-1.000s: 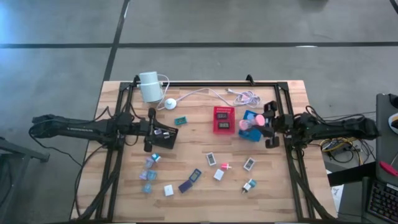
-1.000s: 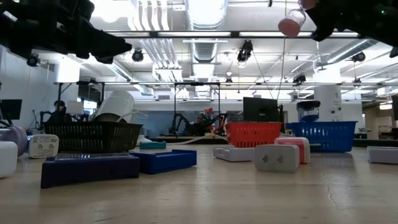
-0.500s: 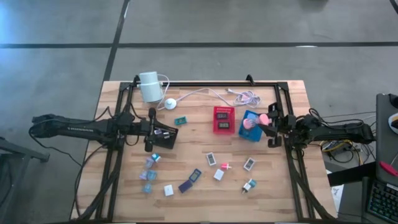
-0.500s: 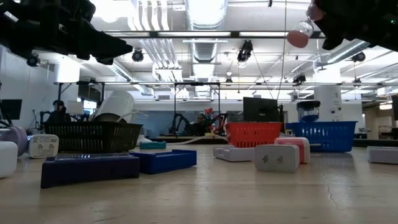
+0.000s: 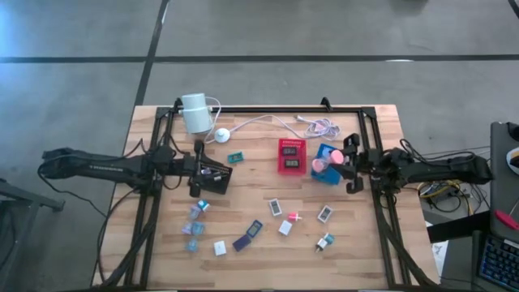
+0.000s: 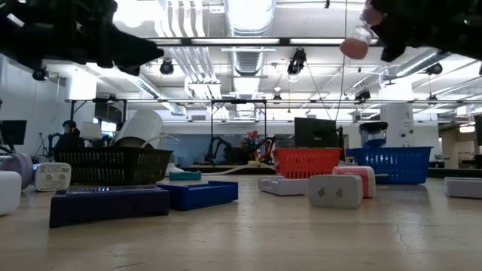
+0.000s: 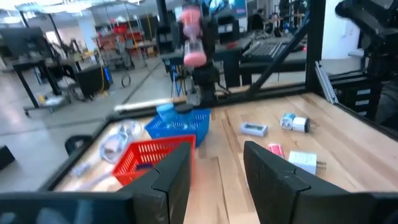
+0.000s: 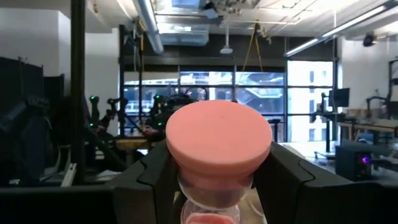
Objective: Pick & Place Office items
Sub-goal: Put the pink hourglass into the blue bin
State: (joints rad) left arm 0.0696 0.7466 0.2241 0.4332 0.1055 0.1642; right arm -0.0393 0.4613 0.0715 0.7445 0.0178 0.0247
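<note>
Pink plastic caps a small hourglass (image 8: 217, 155) that the right gripper (image 5: 350, 163) holds between its two dark fingers (image 8: 152, 180), clamped at the glass waist just under the upper cap. In the high view the hourglass hangs over the middle of the blue basket (image 5: 331, 159), with the gripper at its right side, and the low view shows them lifted well above the table. The red basket (image 5: 291, 156) stands just beside the blue one.

The left gripper (image 5: 195, 171) waits over the black basket (image 5: 212, 175); its fingers (image 7: 171, 180) stand partly apart with nothing between them.

The remaining office items lie scattered on the wooden table (image 5: 365, 251): teal pieces (image 5: 195, 227) near the left, a purple piece (image 5: 248, 235) in the middle, white pieces (image 5: 277, 208) to its right.

Risks, as I judge them: the grip sits on a narrow, smooth neck, so the hourglass could swivel or slip if the arm jerks. Released from this height, it may bounce, or strike the basket rim and roll out onto the table. Glass bulbs could crack on a hard drop. Because it hangs near the basket's edge and not its middle, a release without moving further in could miss.
</note>
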